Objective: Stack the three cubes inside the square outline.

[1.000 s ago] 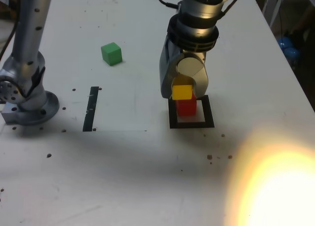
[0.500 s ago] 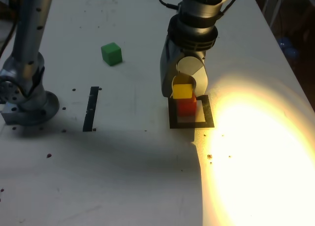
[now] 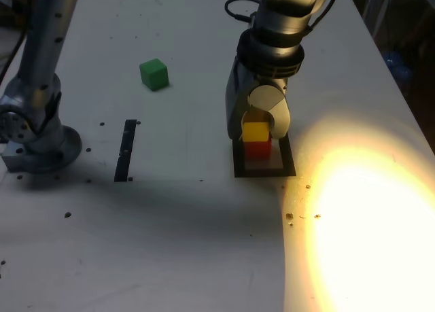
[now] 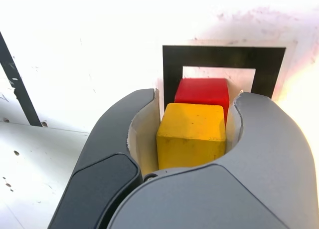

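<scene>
Your gripper stood over the square outline, jaws closed around the yellow cube, which sat on the red cube inside it. The green cube lay well apart, far-left in the exterior view.

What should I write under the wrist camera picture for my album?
Gripper holds the yellow cube over the red cube in the square outline.
</scene>
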